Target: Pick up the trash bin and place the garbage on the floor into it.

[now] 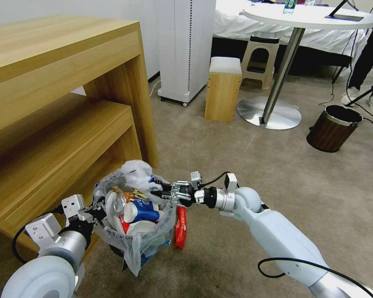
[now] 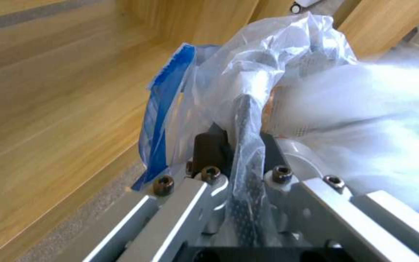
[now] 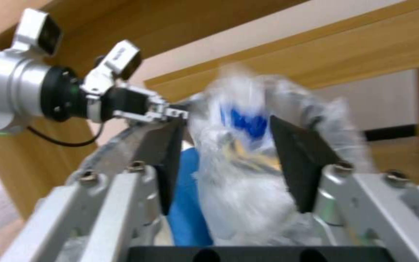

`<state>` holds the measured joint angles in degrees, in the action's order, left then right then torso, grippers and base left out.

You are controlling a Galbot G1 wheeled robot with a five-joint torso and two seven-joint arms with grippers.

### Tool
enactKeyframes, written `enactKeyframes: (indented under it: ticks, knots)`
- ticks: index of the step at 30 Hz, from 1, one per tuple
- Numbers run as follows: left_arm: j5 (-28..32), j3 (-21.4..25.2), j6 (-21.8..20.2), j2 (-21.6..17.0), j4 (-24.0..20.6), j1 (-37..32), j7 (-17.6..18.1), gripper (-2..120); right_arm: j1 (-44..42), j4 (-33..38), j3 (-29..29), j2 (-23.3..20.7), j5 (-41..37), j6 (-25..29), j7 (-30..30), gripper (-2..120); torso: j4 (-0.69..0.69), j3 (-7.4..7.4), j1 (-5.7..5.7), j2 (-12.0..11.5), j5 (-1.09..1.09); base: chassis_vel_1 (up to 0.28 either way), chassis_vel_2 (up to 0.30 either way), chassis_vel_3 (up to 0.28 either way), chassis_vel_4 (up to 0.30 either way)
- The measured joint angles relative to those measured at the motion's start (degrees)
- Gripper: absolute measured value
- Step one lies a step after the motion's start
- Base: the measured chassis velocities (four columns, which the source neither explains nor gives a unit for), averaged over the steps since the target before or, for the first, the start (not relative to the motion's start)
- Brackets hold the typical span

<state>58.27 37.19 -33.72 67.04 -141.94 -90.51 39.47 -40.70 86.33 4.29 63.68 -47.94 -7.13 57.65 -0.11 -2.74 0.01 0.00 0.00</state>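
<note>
The blue trash bin (image 1: pixel 147 248), lined with a crinkly plastic bag (image 1: pixel 132 252), is beside the wooden desk and heaped with garbage: a crushed blue-and-white cup (image 1: pixel 141 211), a silver can (image 1: pixel 116 203) and wrappers. A white slipper (image 1: pixel 137 174) rests on top of the heap at the far rim. My left gripper (image 1: pixel 96 213) is shut on the bin's near-left rim, pinching bag and rim (image 2: pixel 241 134). My right gripper (image 1: pixel 158 193) reaches in from the right, open, its fingers either side of the slipper (image 3: pixel 238 171). A red wrapper (image 1: pixel 180 227) lies on the floor at the bin's right side.
The wooden desk (image 1: pixel 62 103) with its low shelf stands close on the left. Beyond are a wooden stool (image 1: pixel 223 89), a white appliance (image 1: pixel 186 49), a round table's base (image 1: pixel 269 112) and a brown bin (image 1: pixel 333 128). Beige carpet (image 1: pixel 244 165) stretches to the right.
</note>
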Motion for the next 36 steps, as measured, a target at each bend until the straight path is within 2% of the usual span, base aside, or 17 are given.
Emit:
enactKeyframes:
  ticks: [3,4,7,8,11,12,14,15,16,18,20,21,27,36]
  knots:
    - [0.0,0.0,-0.01,-0.02,0.01,-0.13,0.0,2,-0.7,1.15,-2.32,-1.19,0.06,-0.76,-1.54,67,0.0,0.0,0.0,0.0,0.01,0.0,0.0,0.0,0.0]
    - [0.0,0.0,-0.01,-0.02,0.01,-0.13,0.0,2,-0.7,1.15,-2.32,-1.19,0.06,-0.76,-1.54,67,0.0,0.0,0.0,0.0,0.01,0.0,0.0,0.0,0.0]
    - [0.0,0.07,-0.01,-0.16,0.02,-0.18,0.0,2,-2.03,3.18,-5.04,-2.66,-0.55,-0.45,-3.64,81,0.0,0.0,0.0,-0.01,0.01,0.0,0.0,0.0,0.0]
    - [0.0,0.07,-0.01,-0.16,0.02,-0.18,0.0,2,-2.03,3.18,-5.04,-2.66,-0.55,-0.45,-3.64,81,0.0,0.0,0.0,-0.01,0.01,0.0,0.0,0.0,0.0]
    - [0.27,0.56,-0.01,-0.23,0.02,0.18,0.0,2,-5.0,7.04,-7.68,-4.17,-2.8,1.47,-10.71,93,0.0,0.0,0.0,-0.01,0.0,0.0,0.0,0.0,0.0]
    - [0.27,0.56,-0.01,-0.23,0.02,0.18,0.0,2,-5.0,7.04,-7.68,-4.17,-2.8,1.47,-10.71,93,0.0,0.0,0.0,-0.01,0.0,0.0,0.0,0.0,0.0]
    - [0.51,0.99,-0.01,-0.33,0.04,0.35,0.0,2,-8.22,10.19,-10.12,-5.26,-3.78,3.55,-18.16,100,0.0,0.0,0.0,-0.01,0.0,0.0,0.0,0.0,0.0]
    - [0.52,1.17,-0.01,-0.38,0.09,0.38,0.0,2,-9.74,11.13,-11.33,-5.61,-3.74,6.25,-20.89,100,0.0,0.0,0.0,-0.01,0.0,0.0,0.0,0.0,0.0]
    - [0.52,1.17,-0.01,-0.38,0.09,0.38,0.0,2,-9.74,11.13,-11.33,-5.61,-3.74,6.25,-20.89,100,0.0,0.0,0.0,-0.01,0.0,0.0,0.0,0.0,0.0]
    - [0.51,1.67,-0.01,-0.46,0.37,0.4,0.22,2,-12.9,12.62,-14.38,-6.11,-2.89,11.45,-24.58,100,0.0,0.0,0.0,-0.01,0.01,0.0,0.0,0.0,0.0]
    - [0.51,1.96,-0.01,-0.49,0.67,0.38,0.56,2,-15.26,13.93,-17.37,-6.24,-1.9,13.04,-25.87,100,0.0,0.0,0.0,-0.01,0.0,0.0,0.0,0.0,0.0]
    - [0.51,1.96,-0.01,-0.49,0.67,0.38,0.56,2,-15.26,13.93,-17.37,-6.24,-1.9,13.04,-25.87,100,0.0,0.0,0.0,-0.01,0.0,0.0,0.0,0.0,0.0]
    - [0.54,2.61,-0.01,-0.52,0.74,0.09,0.87,2,-22.61,17.47,-25.68,-5.81,0.89,15.68,-27.59,100,0.0,0.01,0.0,-0.01,-0.01,0.0,0.0,0.0,0.0]
    - [0.95,3.92,-0.01,-0.54,0.23,-0.23,0.89,2,-30.82,18.91,-29.67,-2.63,4.96,18.4,-26.77,100,0.0,0.01,0.0,-0.01,0.01,0.0,0.0,0.0,0.0]
